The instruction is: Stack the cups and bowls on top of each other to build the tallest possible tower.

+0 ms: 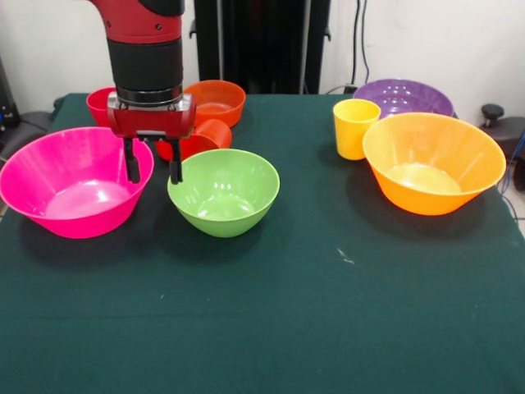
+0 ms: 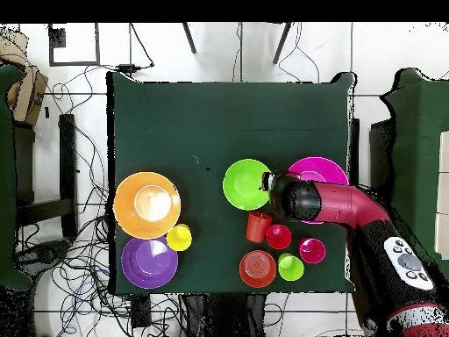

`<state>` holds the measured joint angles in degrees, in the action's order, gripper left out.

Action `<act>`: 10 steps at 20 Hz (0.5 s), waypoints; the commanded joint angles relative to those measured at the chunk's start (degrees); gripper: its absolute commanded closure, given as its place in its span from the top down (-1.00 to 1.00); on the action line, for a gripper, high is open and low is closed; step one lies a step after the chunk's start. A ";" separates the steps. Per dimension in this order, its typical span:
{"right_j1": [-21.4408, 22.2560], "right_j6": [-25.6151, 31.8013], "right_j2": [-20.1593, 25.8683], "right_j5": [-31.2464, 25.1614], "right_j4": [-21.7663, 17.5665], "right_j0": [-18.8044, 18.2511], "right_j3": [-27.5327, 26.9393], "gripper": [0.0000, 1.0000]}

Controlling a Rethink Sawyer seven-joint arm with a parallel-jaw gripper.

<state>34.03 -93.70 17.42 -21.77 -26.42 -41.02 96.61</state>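
No tower is built yet. The gripper [image 1: 152, 171] is held with fingers parted and empty between the pink bowl [image 1: 74, 182], at its nine o'clock, and the green bowl [image 1: 224, 192]. A rim grasp is judged next.

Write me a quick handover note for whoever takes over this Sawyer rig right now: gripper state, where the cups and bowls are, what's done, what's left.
Gripper: open and empty, hanging between the pink bowl and the green bowl.
Bowls: all five stand apart on the table: pink, green, orange-yellow bowl, purple bowl behind it, small orange-red bowl at the back.
Cups: yellow cup upright beside the orange-yellow bowl; orange cup on its side behind the green bowl; red cup, crimson cup and lime cup clustered near the robot.
Done: nothing stacked.
Left: the whole tower.
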 commanded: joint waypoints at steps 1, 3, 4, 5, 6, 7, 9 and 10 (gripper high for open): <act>-1.76 1.04 0.74 -4.60 -1.39 0.00 -4.21 1.00; -2.08 1.20 0.87 -4.49 -1.45 -0.15 -4.36 1.00; -2.26 1.23 0.92 -4.43 -1.47 -0.21 -4.44 1.00; -2.49 1.29 0.94 -4.37 -1.52 -0.28 -4.63 1.00; -2.92 1.62 1.03 -4.76 -1.52 -0.30 -5.39 1.00; -3.35 1.96 1.12 -5.16 -1.52 -0.31 -6.15 1.00; -4.34 2.52 1.27 -5.35 -1.73 -0.60 -7.26 1.00; -4.98 2.72 1.31 -5.17 -1.90 -0.80 -7.69 1.00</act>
<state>33.73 -93.70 17.43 -21.77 -26.41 -41.67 95.04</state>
